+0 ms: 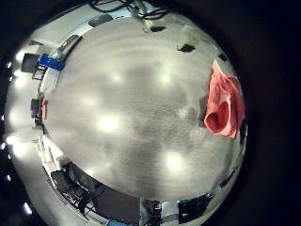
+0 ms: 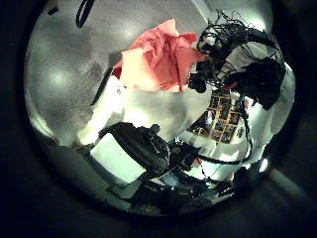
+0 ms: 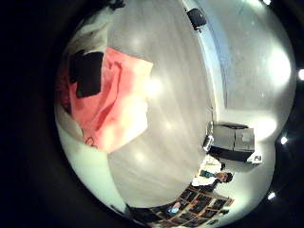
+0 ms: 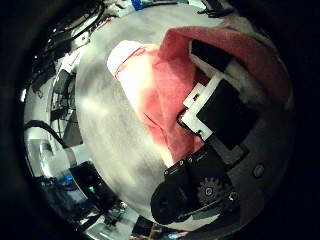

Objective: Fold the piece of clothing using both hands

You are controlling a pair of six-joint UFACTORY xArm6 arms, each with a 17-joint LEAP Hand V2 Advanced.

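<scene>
The piece of clothing (image 4: 165,85) lies crumpled on the table and fills much of the right thumb side palm view, so my right hand (image 4: 215,120) is close over it. Its fingers (image 3: 88,71) stretch fairly straight across the cloth and rest on it. One part of the clothing (image 3: 109,100) spreads flat beside them. In the left little finger side palm view the clothing (image 1: 226,99) is small and far off, so my left hand is high above the table. None of its fingers clearly show. A hand (image 2: 220,55) sits at the edge of the clothing (image 2: 154,55).
The pale table top (image 1: 122,104) spreads wide beside the clothing. Small items (image 1: 49,63) lie along its far rim. A dark object (image 3: 198,16) sits near another edge, and a boxy unit (image 3: 233,141) stands beyond the table.
</scene>
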